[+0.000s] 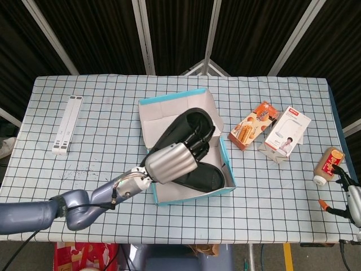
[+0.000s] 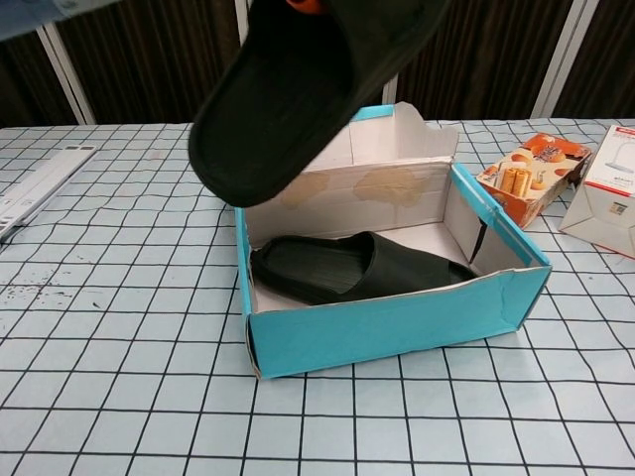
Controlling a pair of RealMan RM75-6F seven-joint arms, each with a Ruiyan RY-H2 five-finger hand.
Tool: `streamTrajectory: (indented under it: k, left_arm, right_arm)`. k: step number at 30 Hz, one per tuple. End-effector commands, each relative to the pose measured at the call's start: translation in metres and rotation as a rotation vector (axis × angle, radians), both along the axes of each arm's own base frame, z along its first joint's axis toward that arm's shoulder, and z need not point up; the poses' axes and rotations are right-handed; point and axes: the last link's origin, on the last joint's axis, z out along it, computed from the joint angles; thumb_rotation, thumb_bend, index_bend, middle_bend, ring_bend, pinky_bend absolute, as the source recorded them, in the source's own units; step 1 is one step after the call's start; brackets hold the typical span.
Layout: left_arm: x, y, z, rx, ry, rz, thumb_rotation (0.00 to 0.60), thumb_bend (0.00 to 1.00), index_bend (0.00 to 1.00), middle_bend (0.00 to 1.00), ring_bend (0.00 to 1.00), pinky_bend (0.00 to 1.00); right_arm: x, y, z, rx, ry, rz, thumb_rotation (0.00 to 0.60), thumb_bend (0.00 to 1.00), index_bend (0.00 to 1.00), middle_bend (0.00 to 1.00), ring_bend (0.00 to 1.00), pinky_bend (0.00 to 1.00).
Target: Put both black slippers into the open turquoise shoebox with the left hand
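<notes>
We hold the second black slipper (image 2: 298, 84) in our left hand (image 1: 172, 162), fingers curled round its strap end, lifted above the open turquoise shoebox (image 1: 228, 169); the first slipper (image 2: 357, 266) already lies flat on the box floor below our hand. Our right hand (image 1: 352, 200) sits far off to the other side at the table's edge, too small for us to tell how its fingers lie. We judge the slipper light, soft foam or rubber that bends readily and is not fragile, with a matte surface that should not slip; the strap is the sensible hold. Beyond our hand lie an orange snack box (image 1: 254, 125) and a white carton (image 1: 287, 132); their print is unreadable
</notes>
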Motion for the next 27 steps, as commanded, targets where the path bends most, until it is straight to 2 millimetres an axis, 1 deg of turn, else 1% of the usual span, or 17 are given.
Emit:
streamTrajectory:
  k: [1,7,8,10,15,21,27]
  left_arm:
    - [0.01,0.005,-0.024,-0.077,0.011,0.002,0.6,0.46,0.31,0.45,0.07,0.19]
    - [0.005,0.015,-0.054,-0.163,-0.005,0.054,0.6,0.46,0.31,0.45,0.07,0.19]
    - [0.0,0.015,-0.065,-0.202,-0.014,0.084,0.6,0.46,0.31,0.45,0.07,0.19]
    - [-0.005,0.015,-0.077,-0.247,-0.024,0.106,0.6,0.46,0.31,0.45,0.07,0.19]
    - [-0.019,0.018,-0.101,-0.291,-0.001,0.128,0.6,0.46,0.3,0.45,0.07,0.19]
    - [-0.018,0.014,-0.117,-0.37,-0.051,0.118,0.6,0.46,0.3,0.44,0.08,0.19]
    - [-0.017,0.011,-0.13,-0.401,-0.04,0.11,0.6,0.44,0.3,0.44,0.08,0.19]
  right_arm:
    - [-0.001,0.001,0.001,-0.003,0.0,-0.002,0.6,0.23,0.12,0.22,0.31,0.33]
    - [-0.002,0.001,0.002,-0.005,-0.004,-0.007,0.6,0.23,0.12,0.22,0.31,0.33]
    - [-0.002,0.001,0.002,-0.003,-0.002,-0.007,0.6,0.23,0.12,0.23,0.31,0.33]
    - [-0.002,0.001,0.001,0.0,-0.002,-0.008,0.6,0.23,0.12,0.23,0.31,0.33]
    - [-0.003,0.001,0.001,0.003,-0.002,-0.016,0.6,0.23,0.12,0.23,0.31,0.33]
    - [-0.003,0.0,0.001,0.001,-0.005,-0.019,0.6,0.23,0.12,0.23,0.31,0.33]
    - [-0.003,0.001,0.001,0.005,-0.009,-0.019,0.6,0.23,0.12,0.23,0.31,0.33]
